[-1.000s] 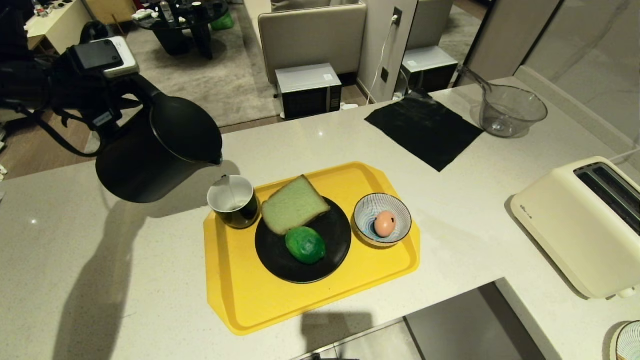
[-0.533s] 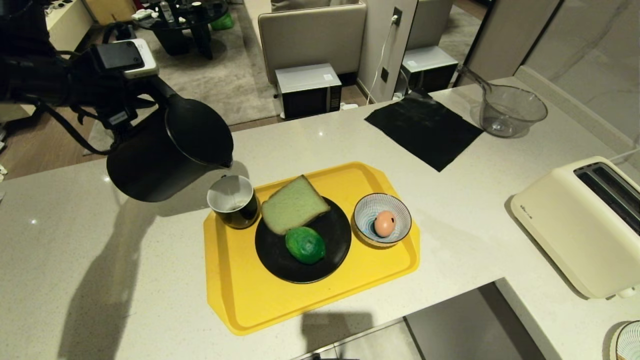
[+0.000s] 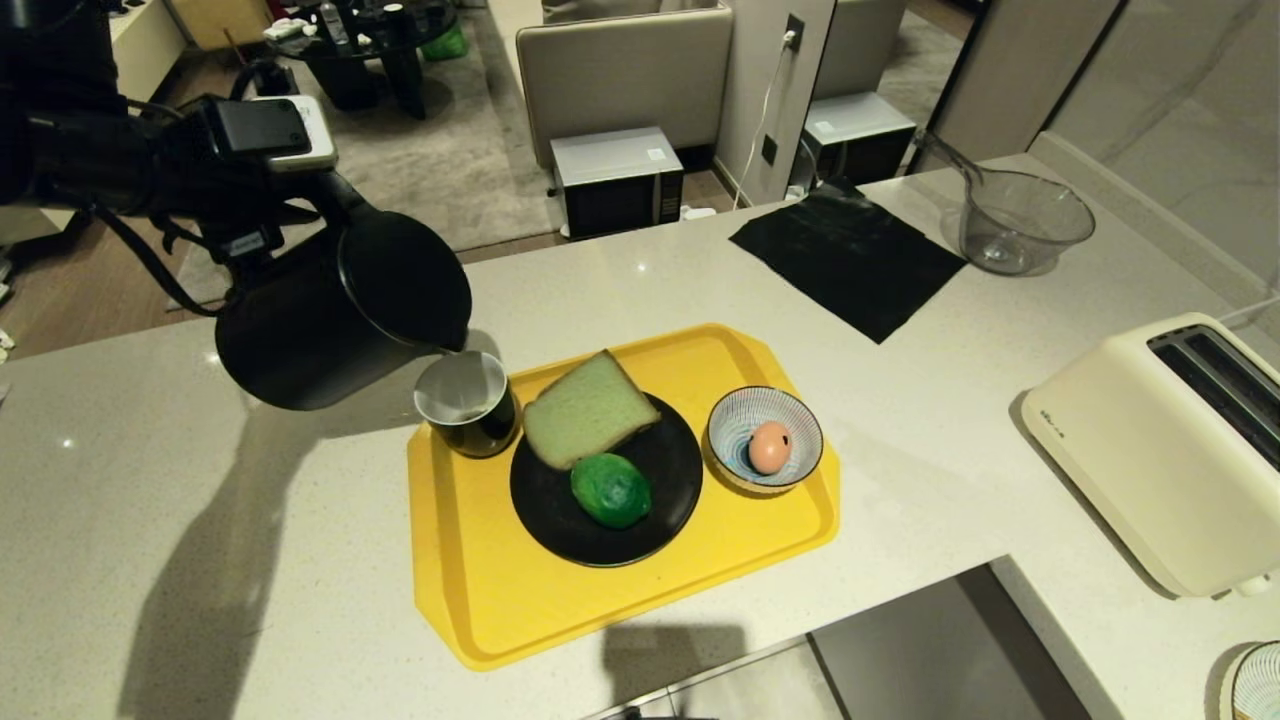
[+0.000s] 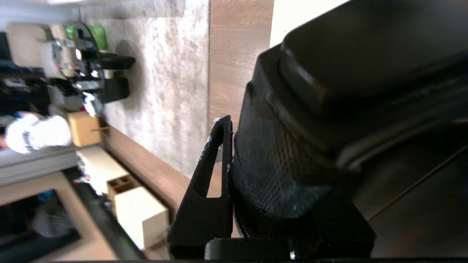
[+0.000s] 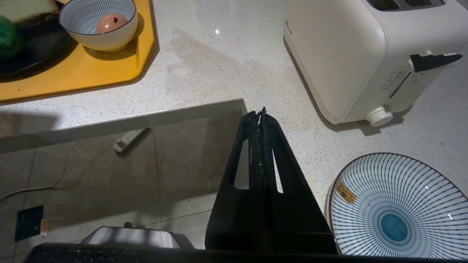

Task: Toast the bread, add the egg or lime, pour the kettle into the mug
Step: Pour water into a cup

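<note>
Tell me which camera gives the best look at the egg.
The head view: the egg sits whole in the striped bowl on the yellow tray, seen from above. The right wrist view also shows it, larger but at the picture's edge. The left wrist view shows none of it.

Holding large matte black cylindrical kettle [image 3: 320, 320] tilted, spout over small glossy black mug [image 3: 467, 403] on yellow plastic tray [image 3: 520, 590]. Sitting on round black plate [image 3: 655, 500]: pale green square bread slice [image 3: 585, 408], glossy dark green lime [image 3: 611, 489].
</note>
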